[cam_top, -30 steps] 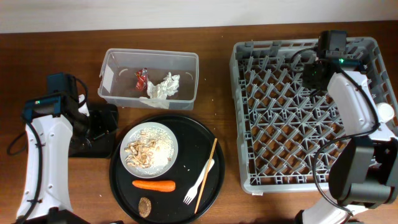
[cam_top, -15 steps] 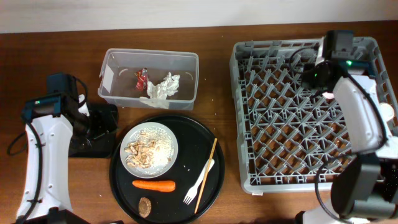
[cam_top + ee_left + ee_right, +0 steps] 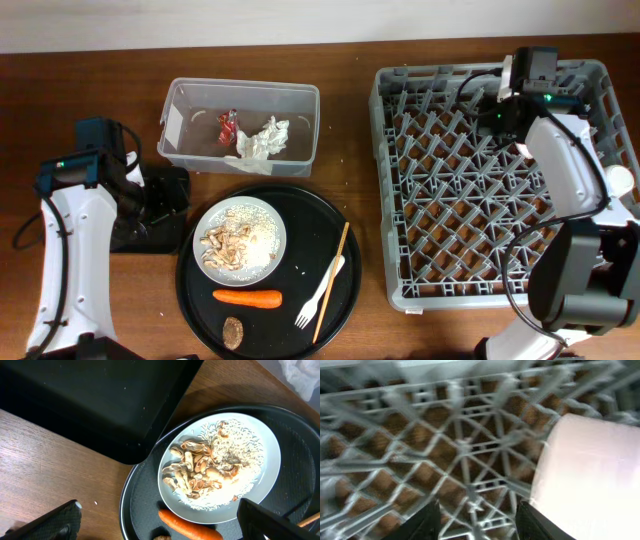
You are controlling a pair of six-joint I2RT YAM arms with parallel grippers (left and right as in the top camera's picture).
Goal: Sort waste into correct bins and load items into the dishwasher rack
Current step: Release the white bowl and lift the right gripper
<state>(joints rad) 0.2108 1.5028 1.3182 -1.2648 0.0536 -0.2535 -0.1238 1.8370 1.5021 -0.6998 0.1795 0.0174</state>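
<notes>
The white plate [image 3: 264, 250] with beige food scraps [image 3: 232, 242] sits on a round black tray [image 3: 195, 290], along with the orange carrot [image 3: 247, 297], brown lump [image 3: 233, 332], white fork [image 3: 320, 296] and wooden stick [image 3: 334, 275]. The clear tub [image 3: 190, 100] holds the red wrapper [image 3: 228, 125] and white tissue [image 3: 260, 140]. My left gripper [image 3: 165, 195] [image 3: 160, 512] is open and empty over the tray's left edge, by the carrot [image 3: 190, 527] and plate [image 3: 270, 470]. My right gripper [image 3: 497, 105] [image 3: 477, 515] is open and empty above the grey rack [image 3: 450, 290], beside a pale pink bowl [image 3: 590, 475].
The shallow black tray [image 3: 135, 235] [image 3: 100, 400] lies under my left arm, left of the round tray. A white round thing [image 3: 620, 180] sits at the rack's right edge. Bare wooden table lies between the tub and the rack.
My right gripper swung a little right and then back left over the rack's far side. The left arm and the objects have not moved.
</notes>
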